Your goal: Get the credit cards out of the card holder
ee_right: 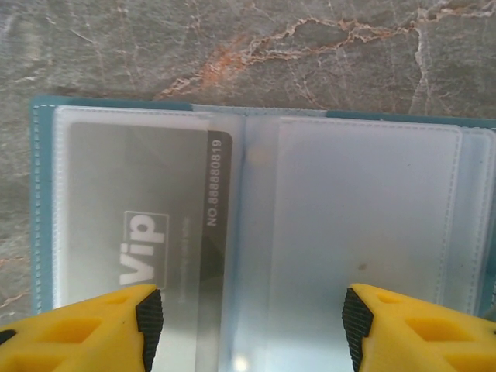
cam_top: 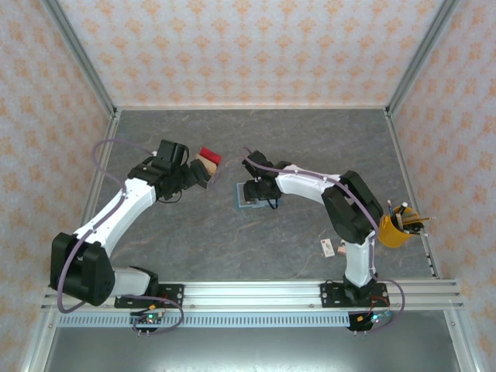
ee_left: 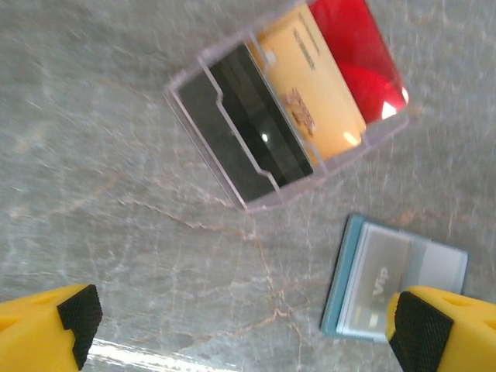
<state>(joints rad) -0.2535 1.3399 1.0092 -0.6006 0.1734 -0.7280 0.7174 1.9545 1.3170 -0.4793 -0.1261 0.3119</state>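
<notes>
- The card holder [ee_right: 341, 209] lies opened flat on the grey, marble-veined table [cam_top: 232, 256], near the middle and under the right arm's wrist
- From the right wrist, its long axis runs left to right, with the fold upright in the middle
- Its cover is soft teal with a stitched edge, showing as a thin border around pale blue, glossy clear plastic sleeves with rounded corners
- One credit card [ee_right: 139, 232] sits in the left sleeve: thin, flat, pale grey, printed "VIP" in white, with a number running along its right edge up the frame; the right sleeve looks bare
- The right gripper [ee_right: 248, 325] hangs over the holder's near edge, jaws apart, one yellow finger with a black pad over each half; whether they touch the plastic cannot be told
- The left gripper [ee_left: 248, 325] has its jaws spread wide with nothing between them
- A clear tray [ee_left: 232, 178] lies beyond it, rigid and stepped, holding black, tan and red cards stacked overlapping
- In the left wrist view the holder lies just beside the tray, apart from it, tilted
</notes>
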